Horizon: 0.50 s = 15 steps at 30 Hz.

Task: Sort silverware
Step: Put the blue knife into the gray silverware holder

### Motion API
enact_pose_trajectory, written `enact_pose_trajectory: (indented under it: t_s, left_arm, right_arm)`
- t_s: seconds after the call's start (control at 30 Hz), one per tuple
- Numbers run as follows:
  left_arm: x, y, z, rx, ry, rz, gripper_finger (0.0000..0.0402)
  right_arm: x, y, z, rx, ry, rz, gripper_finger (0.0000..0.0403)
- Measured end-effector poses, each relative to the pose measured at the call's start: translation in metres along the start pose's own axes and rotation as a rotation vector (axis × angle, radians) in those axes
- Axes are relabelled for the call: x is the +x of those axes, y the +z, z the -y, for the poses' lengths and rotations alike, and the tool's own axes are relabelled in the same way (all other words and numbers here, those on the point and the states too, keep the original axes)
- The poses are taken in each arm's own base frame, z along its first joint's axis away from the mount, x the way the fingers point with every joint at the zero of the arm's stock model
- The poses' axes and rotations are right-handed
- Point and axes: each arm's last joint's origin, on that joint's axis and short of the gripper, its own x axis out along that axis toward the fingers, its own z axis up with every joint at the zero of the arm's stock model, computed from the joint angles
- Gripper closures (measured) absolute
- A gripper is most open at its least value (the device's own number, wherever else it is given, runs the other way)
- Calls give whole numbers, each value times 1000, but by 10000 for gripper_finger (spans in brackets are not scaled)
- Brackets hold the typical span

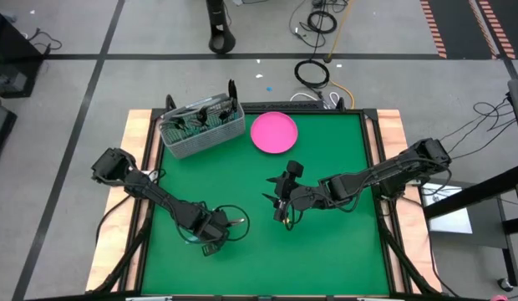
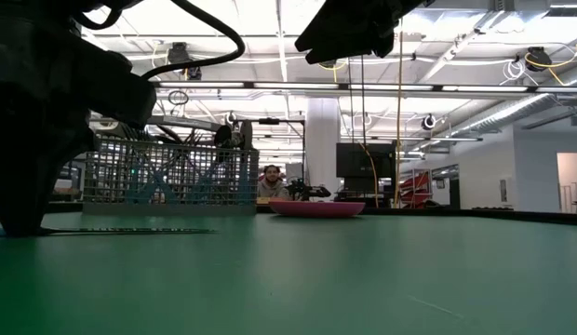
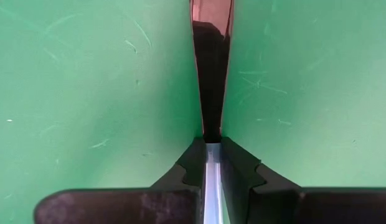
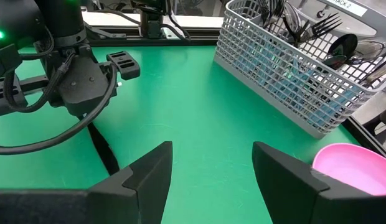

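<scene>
Silverware here splits into two lots: most of it stands handle-down in the grey wire basket (image 1: 201,125) at the far left of the green desk (image 1: 326,251), while one slim piece (image 3: 211,93) lies flat on the desk at the near left, right under the left arm. The left claw (image 3: 213,163) sits low on the desk with its fingers drawn in around the middle of that piece; the piece's long axis runs straight out from between the fingertips, in line with the claw's reach, so a plain lift looks like the likely next move. What kind of utensil it is cannot be told. The right claw (image 4: 211,174) hovers over the middle of the desk with fingers spread wide and nothing between them, near the pink plate (image 1: 274,133) and well apart from the lone piece, so the left arm is clearly the nearer one. Writing: only a partial label reading "ACK 2" (image 4: 344,5), beyond the basket.
</scene>
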Motion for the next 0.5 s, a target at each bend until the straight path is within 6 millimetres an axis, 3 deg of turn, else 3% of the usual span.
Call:
enact_pose_trajectory:
  t_s: [0.5]
  left_arm:
    - [0, 0, 0, 6, -1, 1, 373]
  right_arm:
    - [0, 0, 0, 0, 0, 0, 193]
